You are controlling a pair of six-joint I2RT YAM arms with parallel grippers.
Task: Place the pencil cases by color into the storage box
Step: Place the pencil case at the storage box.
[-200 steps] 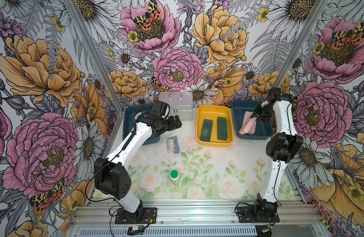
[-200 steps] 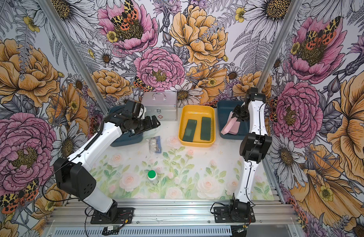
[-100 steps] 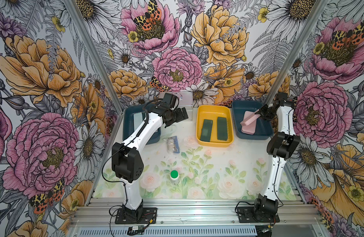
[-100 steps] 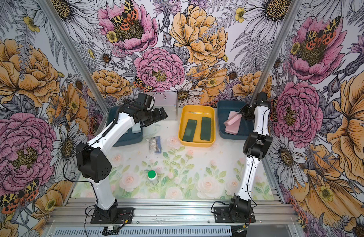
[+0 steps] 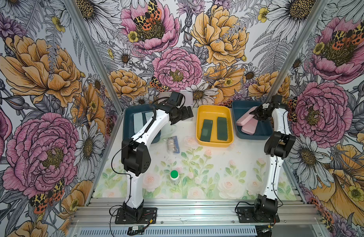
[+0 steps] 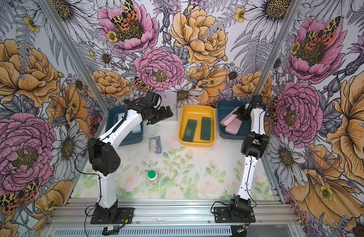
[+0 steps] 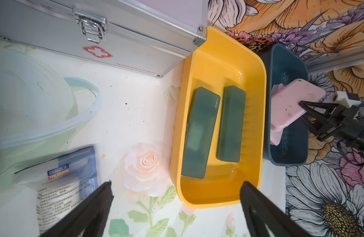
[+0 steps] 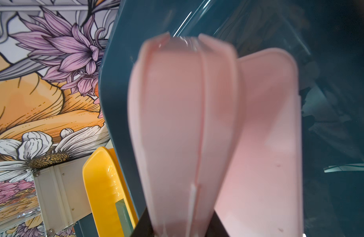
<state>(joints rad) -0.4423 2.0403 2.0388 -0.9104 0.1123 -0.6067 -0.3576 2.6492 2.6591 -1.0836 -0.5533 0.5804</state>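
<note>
- Your right gripper (image 5: 254,111) is clamped tight on one end of a pink case (image 5: 245,119). The case is tilted inside the right bin (image 5: 256,137), at the far right corner of the tabletop.
- A second pink case (image 5: 250,128) lies flat in the same bin, partly under the first one. You cannot tell whether the two touch.
- Your left gripper (image 5: 187,115) has its jaws wide apart and holds nothing. It hangs near the far edge, in front of the metal box (image 7: 136,41).
- Two green cases (image 5: 206,130) lie side by side in the yellow bin (image 5: 215,143), at the far edge beside the right bin.
- Two blue cases (image 5: 138,123) lie in the left bin (image 5: 126,123), at the far left corner. Your left arm hides part of them.
- The packet (image 5: 172,143) lies near the middle of the tabletop, and the bottle (image 5: 174,174) stands closer to the near edge.
</note>
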